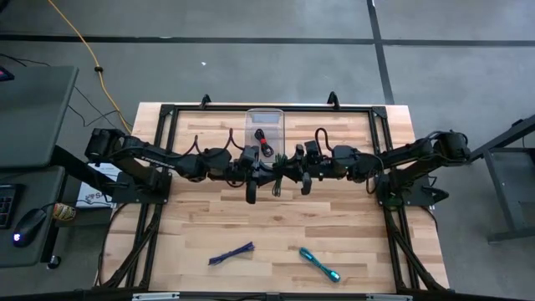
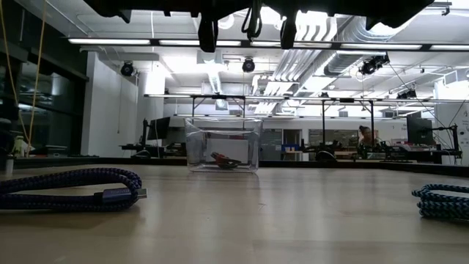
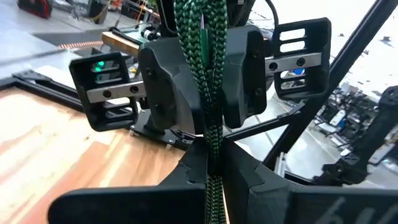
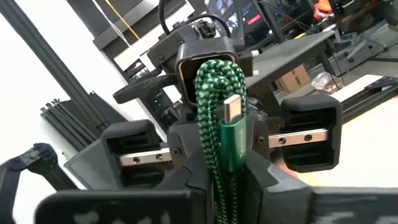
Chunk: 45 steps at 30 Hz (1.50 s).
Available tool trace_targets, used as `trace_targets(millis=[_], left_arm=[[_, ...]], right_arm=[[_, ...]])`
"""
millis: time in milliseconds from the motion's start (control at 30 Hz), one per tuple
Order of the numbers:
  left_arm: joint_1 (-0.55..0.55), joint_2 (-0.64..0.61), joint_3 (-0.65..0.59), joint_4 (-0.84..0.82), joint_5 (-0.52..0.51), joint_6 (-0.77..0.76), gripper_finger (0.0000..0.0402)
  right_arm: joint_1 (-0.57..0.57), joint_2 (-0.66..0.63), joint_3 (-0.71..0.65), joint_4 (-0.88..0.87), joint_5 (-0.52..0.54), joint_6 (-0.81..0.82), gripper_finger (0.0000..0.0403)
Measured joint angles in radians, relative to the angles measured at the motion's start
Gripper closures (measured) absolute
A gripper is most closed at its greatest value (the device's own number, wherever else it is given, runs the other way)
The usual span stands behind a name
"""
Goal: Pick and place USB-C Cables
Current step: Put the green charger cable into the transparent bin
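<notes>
A green braided USB-C cable bundle (image 1: 278,165) hangs high over the table's middle, between my two grippers, which meet fingertip to fingertip. My left gripper (image 3: 214,177) comes from the table's left and my right gripper (image 4: 221,180) from the right; both are shut on the bundle. A red-and-black cable (image 1: 266,147) lies inside a clear box (image 1: 265,117) at the far middle. A purple cable (image 1: 231,253) and a teal cable (image 1: 320,263) lie flat on the table near its front edge. My left gripper pinches the green bundle's strands (image 3: 212,163) between its two fingers, coming level from the table's left and lying across the strands. The bundle is lifted clear of the table. My right gripper pinches the same bundle between its two fingers, just under the green plug (image 4: 234,134), coming about level from the table's right. The plug and a looped end (image 4: 216,73) stick out beyond the fingers, and the bundle hangs clear.
The clear box (image 2: 223,150) stands just beyond the grippers. The purple cable (image 2: 73,187) and the teal cable (image 2: 443,202) lie on the bare wooden top in front. A black frame (image 1: 167,113) runs round the table. A yellow cord (image 1: 84,50) lies on the floor.
</notes>
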Motion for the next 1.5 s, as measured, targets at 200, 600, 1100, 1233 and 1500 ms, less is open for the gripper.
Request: trace_targets(millis=[200, 600, 1100, 1233, 1500], left_arm=[[0.036, -0.021, 0.000, -0.018, 0.071, -0.023, 0.0360], [0.051, -0.279, 0.001, -0.359, 0.082, 0.120, 0.0224], [0.053, -0.849, -0.176, -0.555, -0.078, 0.140, 0.0216], [0.051, -0.930, -0.219, -0.553, -0.093, 0.139, 0.0216], [0.054, -0.931, -0.218, -0.547, -0.096, 0.168, 0.0216]], right_arm=[[-0.001, 0.000, 0.000, 0.004, -0.004, 0.000, 0.0391], [-0.010, -0.071, -0.001, -0.100, -0.025, -0.065, 0.0394], [-0.026, -0.415, -0.001, -0.549, 0.119, -0.187, 0.0397], [-0.026, -0.438, -0.001, -0.549, 0.119, -0.210, 0.0397], [-0.029, -0.431, -0.001, -0.550, 0.119, -0.211, 0.0397]])
